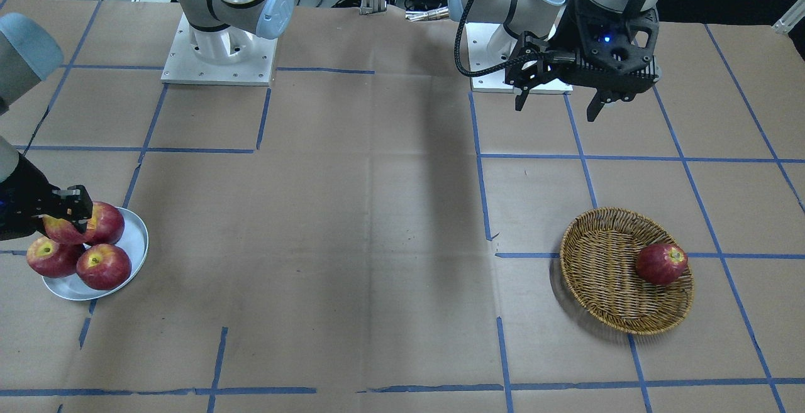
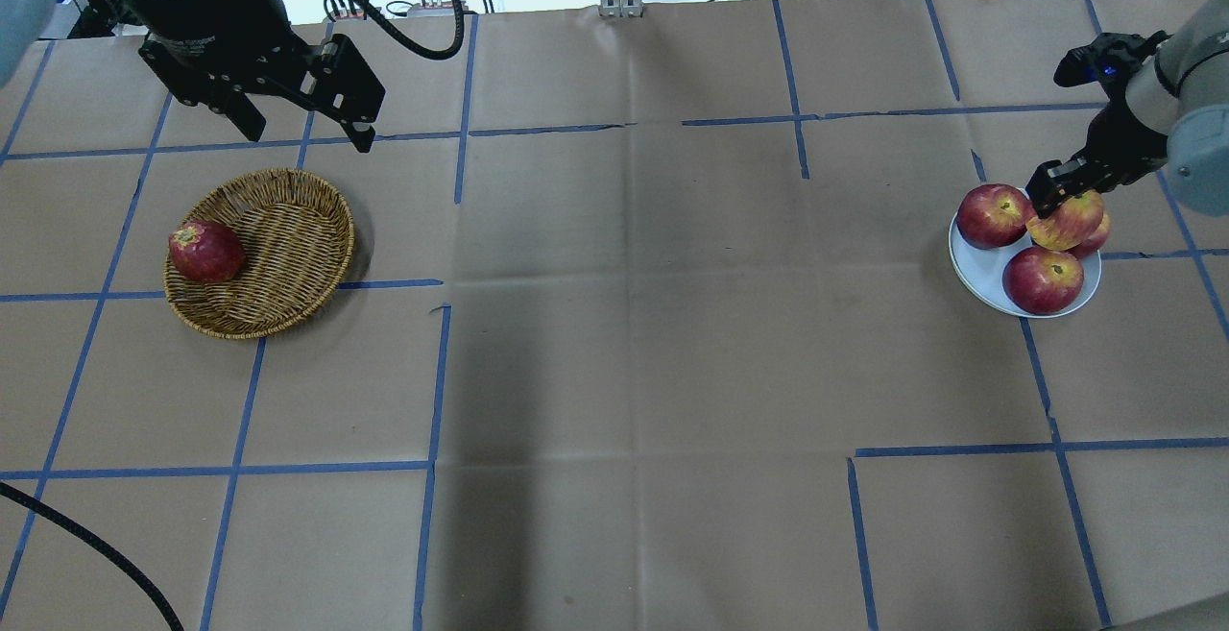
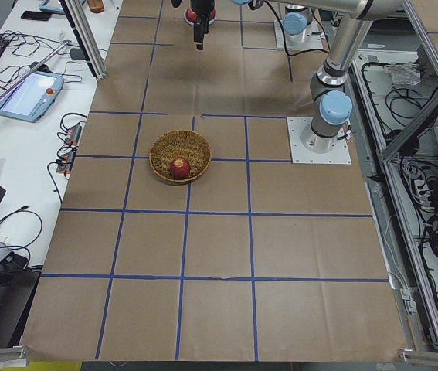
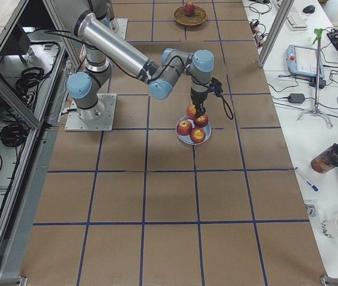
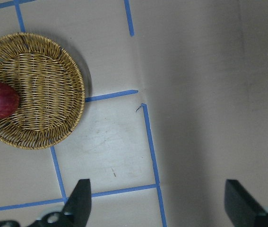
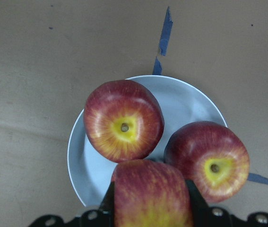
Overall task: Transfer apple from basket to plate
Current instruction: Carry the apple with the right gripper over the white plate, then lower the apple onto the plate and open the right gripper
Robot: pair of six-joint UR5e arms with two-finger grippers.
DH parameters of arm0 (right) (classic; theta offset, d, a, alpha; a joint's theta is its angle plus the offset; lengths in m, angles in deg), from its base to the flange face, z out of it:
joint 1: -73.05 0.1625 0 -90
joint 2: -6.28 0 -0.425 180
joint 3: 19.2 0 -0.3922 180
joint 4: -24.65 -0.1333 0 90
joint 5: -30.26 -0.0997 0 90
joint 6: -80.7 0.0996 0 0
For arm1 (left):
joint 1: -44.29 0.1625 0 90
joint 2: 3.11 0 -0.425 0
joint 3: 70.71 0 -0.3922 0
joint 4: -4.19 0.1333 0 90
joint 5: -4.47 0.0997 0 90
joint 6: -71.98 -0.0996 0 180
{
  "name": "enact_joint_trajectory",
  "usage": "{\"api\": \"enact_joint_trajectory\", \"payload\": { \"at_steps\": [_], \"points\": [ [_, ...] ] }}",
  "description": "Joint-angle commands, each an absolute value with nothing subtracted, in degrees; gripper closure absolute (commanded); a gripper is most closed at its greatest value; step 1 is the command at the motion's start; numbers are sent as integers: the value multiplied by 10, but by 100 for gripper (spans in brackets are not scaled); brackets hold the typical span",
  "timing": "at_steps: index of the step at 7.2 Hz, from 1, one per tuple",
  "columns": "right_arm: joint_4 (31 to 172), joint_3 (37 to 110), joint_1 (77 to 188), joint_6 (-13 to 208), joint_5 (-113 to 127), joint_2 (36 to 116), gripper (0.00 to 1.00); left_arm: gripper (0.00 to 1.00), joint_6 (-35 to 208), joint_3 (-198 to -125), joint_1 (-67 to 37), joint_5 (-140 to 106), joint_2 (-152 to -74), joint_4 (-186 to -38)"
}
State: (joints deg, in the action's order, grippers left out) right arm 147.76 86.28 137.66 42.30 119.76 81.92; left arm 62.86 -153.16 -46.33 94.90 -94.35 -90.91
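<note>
Blue tape lines (image 2: 240, 468) cross the brown paper (image 2: 624, 324); a teach pendant (image 3: 29, 91) lies off-table.

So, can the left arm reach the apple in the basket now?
Probably yes. The left claw hangs open above the table, a little to one side of the basket. The lone apple lies uncovered near the rim, and nothing stands between them.

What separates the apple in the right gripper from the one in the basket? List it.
The held apple is clamped in the right gripper over the plate; the basket apple lies free in the basket, near its rim. The held apple is streaked yellow-orange; the basket apple is a darker, more even red. Both are red and look similar in size.
</note>
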Motion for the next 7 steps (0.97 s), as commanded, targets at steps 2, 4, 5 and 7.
{"api": "enact_joint_trajectory", "payload": {
  "at_steps": [2, 4, 5, 7],
  "points": [
    [1508, 865, 1375, 422, 1202, 801, 56, 1, 628, -1532, -463, 948, -943, -909],
    [1508, 863, 1375, 423, 1202, 801, 56, 1, 628, -1532, -463, 948, -943, -909],
    [1508, 863, 1376, 423, 1202, 801, 55, 1, 628, -1532, -463, 948, -943, -909],
    [1506, 862, 1376, 427, 1209, 801, 0, 1, 628, -1532, -463, 948, -943, -909]
  ]
}}
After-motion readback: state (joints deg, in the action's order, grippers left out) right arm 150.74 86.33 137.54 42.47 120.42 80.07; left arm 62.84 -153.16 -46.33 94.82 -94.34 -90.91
